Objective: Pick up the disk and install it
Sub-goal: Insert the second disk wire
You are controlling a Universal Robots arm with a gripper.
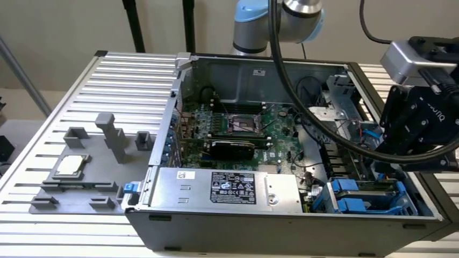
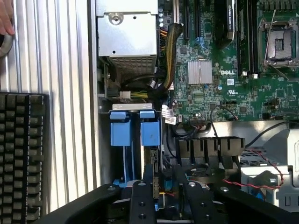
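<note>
Judging by both views, the disk (image 2: 154, 161) seems already to sit in the drive cage (image 2: 129, 107), so the placing looks nearly done – whether it is fully seated, I cannot tell. The gripper (image 2: 163, 179) is close at its end, apparently spread and pinching nothing. The disk appears to stand on its edge, its blue tab (image 2: 150, 133) facing the power supply (image 2: 127, 35); its long axis runs away from there, along the case wall (image 1: 287, 232).

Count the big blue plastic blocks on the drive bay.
2. In the wrist view they sit side by side: one block nearer the green motherboard, the other block farther from it. More could be hidden beneath the hand.
</note>
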